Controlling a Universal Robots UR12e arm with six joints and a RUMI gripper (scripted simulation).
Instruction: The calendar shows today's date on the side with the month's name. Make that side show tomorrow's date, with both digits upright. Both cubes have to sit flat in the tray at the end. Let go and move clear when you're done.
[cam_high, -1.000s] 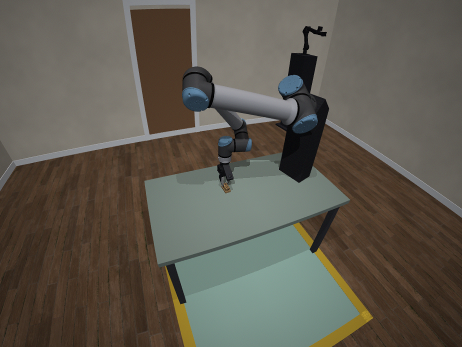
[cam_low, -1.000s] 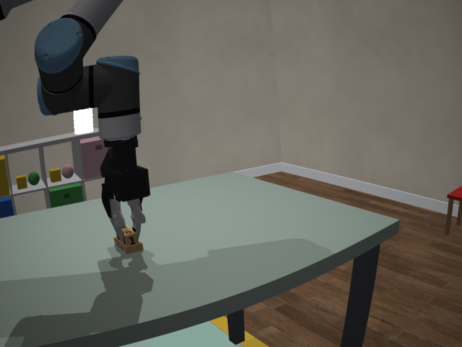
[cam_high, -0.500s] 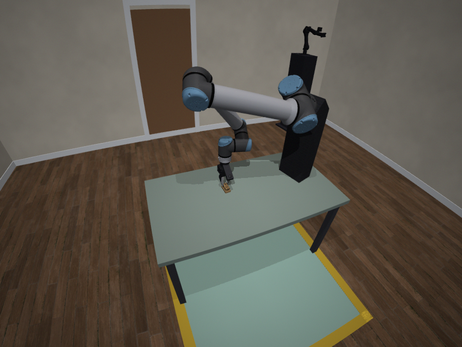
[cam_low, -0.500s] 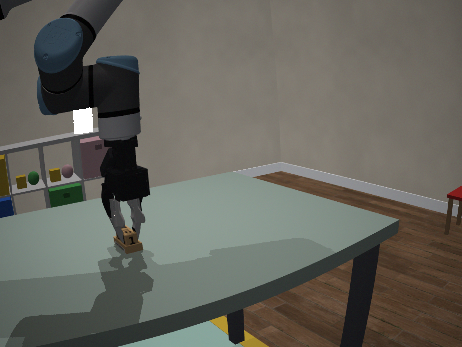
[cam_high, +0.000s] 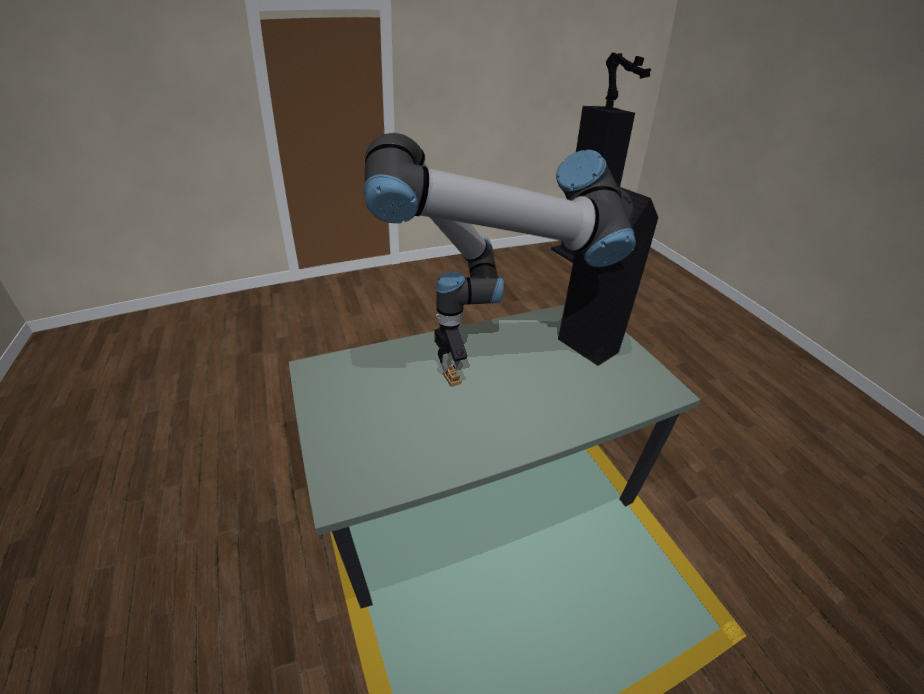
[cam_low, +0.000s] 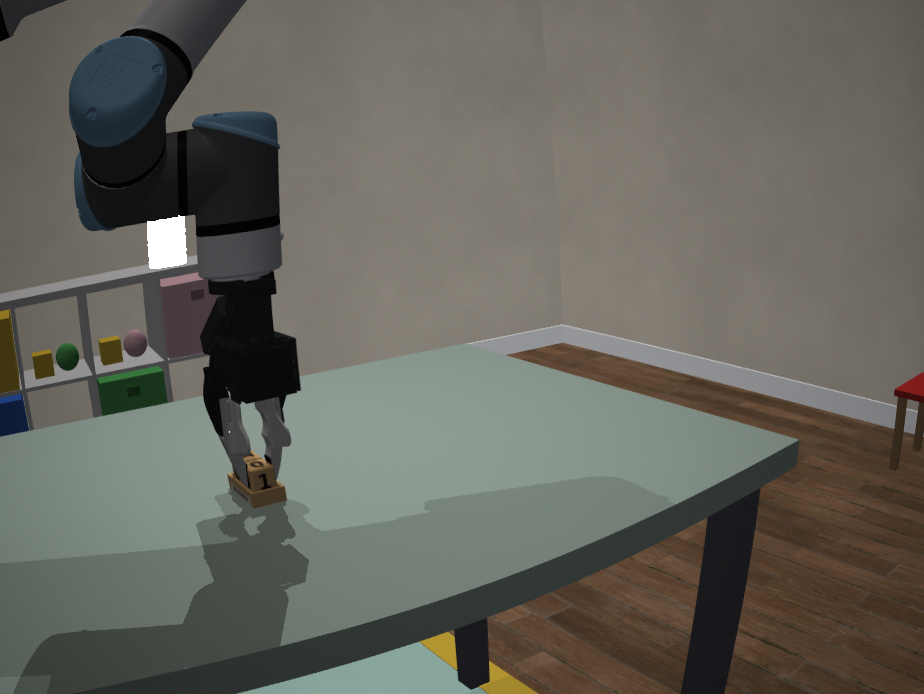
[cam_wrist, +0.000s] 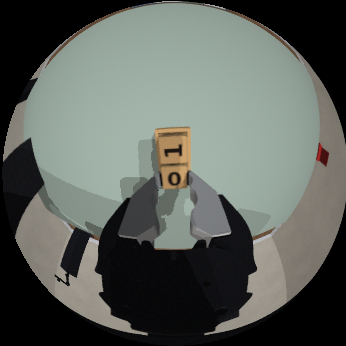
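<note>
A small wooden calendar tray (cam_high: 452, 383) (cam_low: 270, 496) (cam_wrist: 172, 131) sits on the grey-green table (cam_high: 485, 433) (cam_low: 522, 418) (cam_wrist: 175, 75), with its two number cubes in it. In the wrist view one cube (cam_wrist: 174, 178) shows a 0 and the cube beyond it (cam_wrist: 172, 150) shows a 1 lying sideways. My gripper (cam_high: 450, 367) (cam_low: 258, 463) (cam_wrist: 174, 181) points straight down over the tray and is shut on the 0 cube (cam_low: 257, 465), one finger on each side. A 1 (cam_low: 262, 481) shows below that 0 in the exterior view. The month's name is too small to read.
The arm's black pedestal (cam_high: 608, 298) stands at the table's far right corner. A white shelf (cam_low: 89, 351) with coloured boxes and balls stands behind the table. A red stool (cam_low: 911, 388) (cam_wrist: 323, 154) stands off to the right on the wooden floor.
</note>
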